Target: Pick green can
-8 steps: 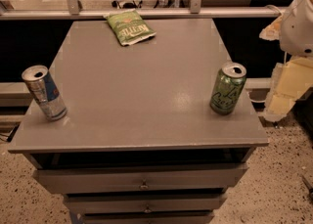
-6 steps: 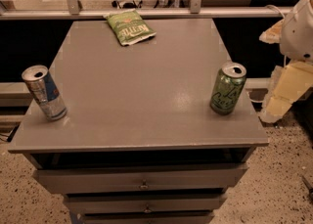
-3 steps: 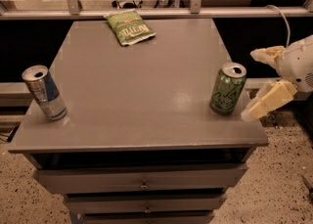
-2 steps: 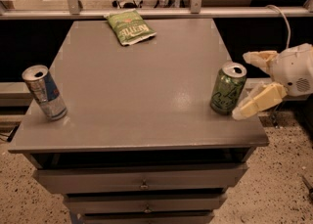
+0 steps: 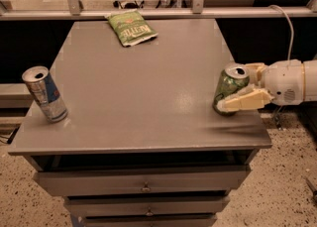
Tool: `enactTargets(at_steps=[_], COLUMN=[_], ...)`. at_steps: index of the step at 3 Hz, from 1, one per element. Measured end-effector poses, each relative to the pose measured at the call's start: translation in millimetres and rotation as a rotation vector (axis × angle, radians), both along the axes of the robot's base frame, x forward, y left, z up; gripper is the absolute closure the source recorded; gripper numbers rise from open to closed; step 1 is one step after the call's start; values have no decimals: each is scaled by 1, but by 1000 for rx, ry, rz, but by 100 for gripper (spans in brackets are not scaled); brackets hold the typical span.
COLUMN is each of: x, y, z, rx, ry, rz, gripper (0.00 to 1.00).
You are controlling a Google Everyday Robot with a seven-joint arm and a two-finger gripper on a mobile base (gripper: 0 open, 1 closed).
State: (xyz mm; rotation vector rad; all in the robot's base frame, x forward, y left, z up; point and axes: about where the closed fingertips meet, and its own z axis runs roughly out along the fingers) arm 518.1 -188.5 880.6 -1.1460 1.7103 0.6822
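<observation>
My tool (image 5: 234,87) stood wide at the right front of the desk (image 5: 148,97), a finger on each side of the green can (image 5: 228,82). Closing off-centre could have tipped it or pushed it off that edge. The blue can (image 5: 44,94) and bag (image 5: 131,27) lay well apart; neither stood in the way.

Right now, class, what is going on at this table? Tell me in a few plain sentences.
A robot arm reaches in from the right, and its pincer sits open around the green can near the right edge of the table, one finger in front and one behind. The can stands upright, not yet lifted. A silver-and-blue can stands near the left edge, and a green snack bag lies at the far edge.
</observation>
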Motion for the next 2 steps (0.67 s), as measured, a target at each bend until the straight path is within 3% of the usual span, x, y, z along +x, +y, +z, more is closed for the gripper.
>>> enactTargets(at_steps=[2], x=[9], y=[11], z=[11], rx=[122], ry=[-41], rz=[11], gripper=[72])
